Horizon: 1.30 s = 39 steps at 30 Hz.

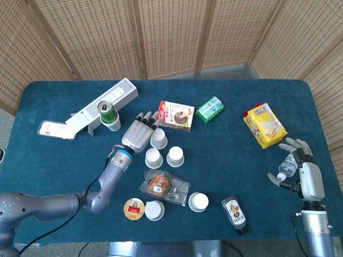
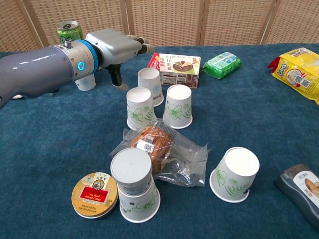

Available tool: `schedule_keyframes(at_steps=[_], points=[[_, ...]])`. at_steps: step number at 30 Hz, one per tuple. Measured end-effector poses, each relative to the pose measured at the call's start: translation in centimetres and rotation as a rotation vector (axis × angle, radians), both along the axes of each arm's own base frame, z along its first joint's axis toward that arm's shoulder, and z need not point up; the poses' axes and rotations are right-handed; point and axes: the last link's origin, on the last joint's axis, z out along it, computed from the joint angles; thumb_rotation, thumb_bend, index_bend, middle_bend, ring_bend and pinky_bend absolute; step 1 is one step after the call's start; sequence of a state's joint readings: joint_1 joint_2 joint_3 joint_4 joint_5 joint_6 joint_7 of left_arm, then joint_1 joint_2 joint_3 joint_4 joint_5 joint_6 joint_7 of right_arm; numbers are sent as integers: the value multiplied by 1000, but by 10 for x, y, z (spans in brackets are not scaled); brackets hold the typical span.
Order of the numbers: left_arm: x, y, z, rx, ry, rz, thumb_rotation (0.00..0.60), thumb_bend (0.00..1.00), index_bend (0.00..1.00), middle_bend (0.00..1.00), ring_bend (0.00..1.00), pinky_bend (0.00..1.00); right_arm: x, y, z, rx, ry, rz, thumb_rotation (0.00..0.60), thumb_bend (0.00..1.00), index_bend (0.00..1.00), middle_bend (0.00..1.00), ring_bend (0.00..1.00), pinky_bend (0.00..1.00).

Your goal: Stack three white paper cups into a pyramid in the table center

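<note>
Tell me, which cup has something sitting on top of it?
The front cup beside the round tin. A grey lid sits on it; a green can sits on the back-left cup.

Third cup (image 1: 158,137) behind two side-by-side cups (image 1: 164,157)
</note>
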<state>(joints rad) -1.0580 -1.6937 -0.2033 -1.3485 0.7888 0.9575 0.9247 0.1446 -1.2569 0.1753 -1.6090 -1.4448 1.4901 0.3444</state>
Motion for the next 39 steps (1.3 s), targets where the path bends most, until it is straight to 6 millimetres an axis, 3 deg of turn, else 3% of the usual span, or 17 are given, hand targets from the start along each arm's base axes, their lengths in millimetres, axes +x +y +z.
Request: schedule_keyframes(at_steps=[8, 11, 16, 22, 30, 39], points=[[10, 0, -16, -9, 18, 2, 600, 287, 61, 0, 0, 201, -2, -1, 3, -8, -8, -2, 600, 28, 240, 167, 0, 0], [13, 1, -20, -5, 18, -4, 600, 291, 108, 1, 8, 270, -2, -1, 4, -13, -16, -1, 600, 29, 240, 171, 0, 1], [18, 2, -25, 13, 17, -13, 600, 305, 271, 150, 182, 399, -4, -2, 6, -15, -21, -7, 600, 28, 239, 176, 0, 1], [18, 3, -26, 31, 21, -13, 600, 318, 364, 245, 282, 455, -4, -2, 5, -12, -19, -6, 600, 30, 240, 179, 0, 1], [16, 2, -19, 47, 15, -16, 600, 321, 379, 262, 325, 467, -4, -1, 4, -10, -19, -6, 600, 31, 239, 180, 0, 1], [20, -1, 4, 77, -11, -35, 600, 321, 380, 262, 325, 467, -2, 0, 3, -5, -17, -2, 600, 31, 239, 180, 0, 1]])
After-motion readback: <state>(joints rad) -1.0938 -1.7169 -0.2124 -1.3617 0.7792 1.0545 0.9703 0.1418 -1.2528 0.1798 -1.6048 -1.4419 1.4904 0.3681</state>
